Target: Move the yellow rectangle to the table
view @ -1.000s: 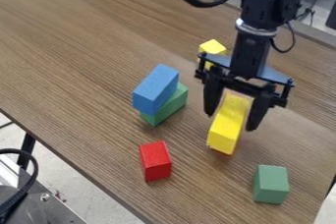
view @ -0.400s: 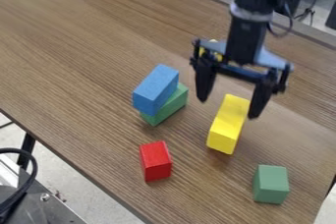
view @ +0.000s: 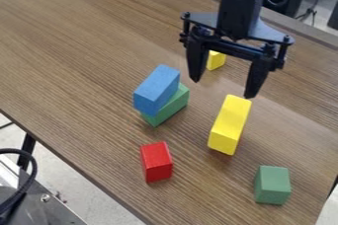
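Observation:
The black gripper (view: pixel 222 87) hangs at the upper right of the table, its two fingers spread wide and nothing between them. The long yellow rectangle (view: pixel 229 125) lies on the brown wooden table (view: pixel 86 61), below the gripper in the view and apart from its fingertips.
Left of the rectangle, a blue block (view: pixel 156 90) rests on a green block (view: pixel 173 108). A red block (view: pixel 156 162) stands at lower left, a green cube (view: pixel 272 185) at lower right. Behind the left finger is a smaller yellow block (view: pixel 216 60), partly hidden.
The gripper was around the yellow rectangle, then rose off it and moved up and slightly left in the view, fingers spreading wider. The rectangle now stands free of it.

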Robot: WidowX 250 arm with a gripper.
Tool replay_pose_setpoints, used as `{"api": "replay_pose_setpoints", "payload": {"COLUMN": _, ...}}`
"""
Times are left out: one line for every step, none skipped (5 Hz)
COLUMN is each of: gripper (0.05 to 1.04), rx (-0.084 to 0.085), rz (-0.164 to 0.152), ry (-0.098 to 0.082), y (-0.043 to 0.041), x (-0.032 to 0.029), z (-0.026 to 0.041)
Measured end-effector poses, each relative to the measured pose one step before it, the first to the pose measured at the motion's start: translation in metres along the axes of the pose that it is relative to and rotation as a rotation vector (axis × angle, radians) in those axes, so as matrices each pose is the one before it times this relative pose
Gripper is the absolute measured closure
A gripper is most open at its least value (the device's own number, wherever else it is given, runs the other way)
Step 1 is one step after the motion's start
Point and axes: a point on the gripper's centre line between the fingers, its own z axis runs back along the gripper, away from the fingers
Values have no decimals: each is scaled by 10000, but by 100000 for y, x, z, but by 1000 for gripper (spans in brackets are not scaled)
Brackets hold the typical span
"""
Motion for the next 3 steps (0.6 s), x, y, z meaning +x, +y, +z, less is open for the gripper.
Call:
{"api": "replay_pose_setpoints", "payload": {"gripper": 83, "rx": 87, "rz": 86, "ry": -58, "y": 1038, "x": 322, "z": 1}}
{"api": "replay_pose_setpoints", "payload": {"gripper": 83, "rx": 202, "rz": -28, "ry": -231, "y": 531, "x": 383, "z": -49}}
{"api": "replay_pose_setpoints", "payload": {"gripper": 83, "rx": 25, "rz": 10, "ry": 23, "y": 37, "x": -27, "z": -76}}
